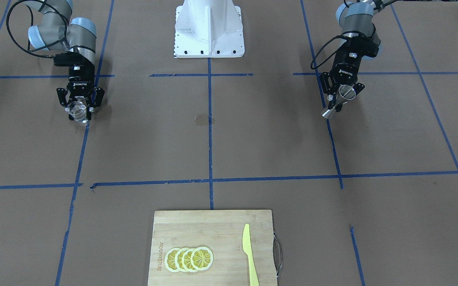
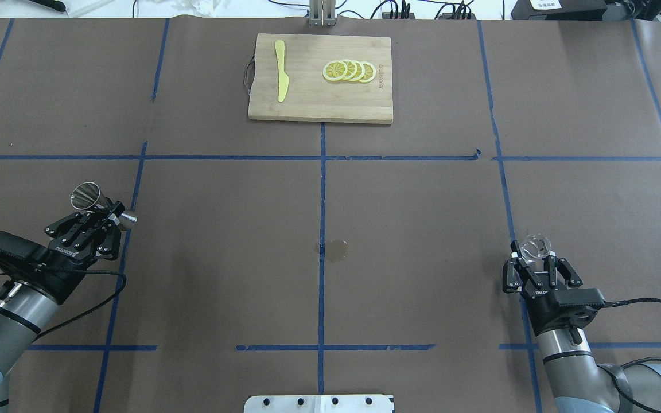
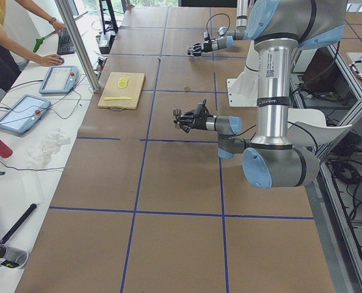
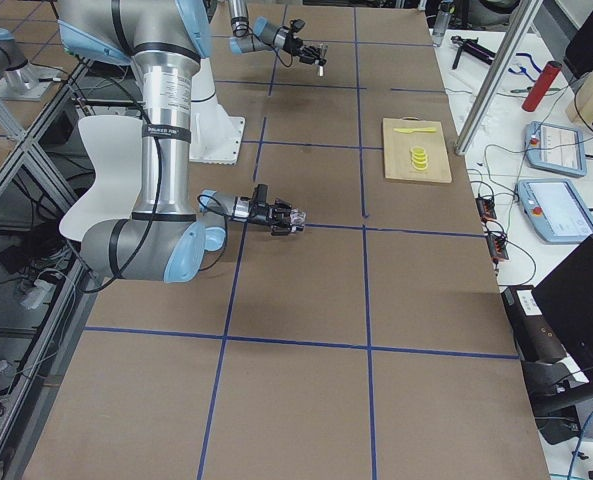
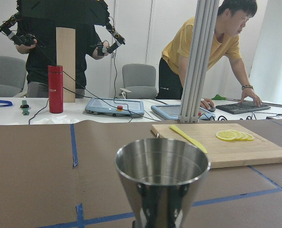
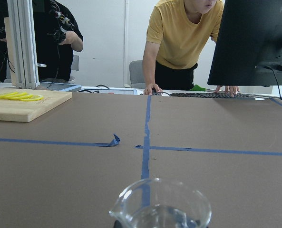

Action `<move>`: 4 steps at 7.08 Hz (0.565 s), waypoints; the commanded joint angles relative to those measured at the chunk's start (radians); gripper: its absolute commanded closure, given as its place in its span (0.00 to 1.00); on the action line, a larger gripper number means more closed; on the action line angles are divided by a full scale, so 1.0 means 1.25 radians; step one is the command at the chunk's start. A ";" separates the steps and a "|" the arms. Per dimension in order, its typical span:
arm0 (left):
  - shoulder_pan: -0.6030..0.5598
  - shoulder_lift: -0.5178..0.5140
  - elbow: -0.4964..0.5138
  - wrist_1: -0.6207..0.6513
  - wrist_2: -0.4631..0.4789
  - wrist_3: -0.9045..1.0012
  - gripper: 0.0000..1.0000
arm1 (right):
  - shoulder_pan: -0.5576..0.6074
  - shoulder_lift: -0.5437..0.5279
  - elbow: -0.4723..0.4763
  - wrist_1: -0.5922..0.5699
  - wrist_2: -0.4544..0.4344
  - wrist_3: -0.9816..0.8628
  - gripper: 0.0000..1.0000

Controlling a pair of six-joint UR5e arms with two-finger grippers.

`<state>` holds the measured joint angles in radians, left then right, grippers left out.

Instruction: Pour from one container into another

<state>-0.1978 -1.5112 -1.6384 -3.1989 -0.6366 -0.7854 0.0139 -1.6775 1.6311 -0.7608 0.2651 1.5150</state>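
Note:
My left gripper is shut on the waist of the steel jigger, held above the table at the near left. In the left wrist view the jigger stands upright with its wide cone on top, and part of its inside is visible. From the front, the jigger and left gripper show at the right. My right gripper is shut on the clear glass tumbler at the near right, on the table. The tumbler is upright; whether it holds anything is unclear. In the front view it sits in the right gripper.
A wooden cutting board lies at the far centre with lemon slices and a yellow knife. A damp stain marks the paper mid-table. The white robot base is between the arms. People stand beyond the far edge.

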 commanded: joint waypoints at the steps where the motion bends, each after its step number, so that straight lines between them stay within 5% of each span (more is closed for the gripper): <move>1: 0.002 -0.001 0.000 0.000 -0.001 0.006 1.00 | 0.024 0.037 0.057 0.000 0.020 -0.110 1.00; 4: 0.012 -0.096 0.015 0.015 -0.007 0.085 1.00 | 0.032 0.214 0.068 -0.004 0.049 -0.330 1.00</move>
<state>-0.1857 -1.5676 -1.6281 -3.1869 -0.6445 -0.7320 0.0506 -1.4954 1.7124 -0.7626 0.3085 1.2196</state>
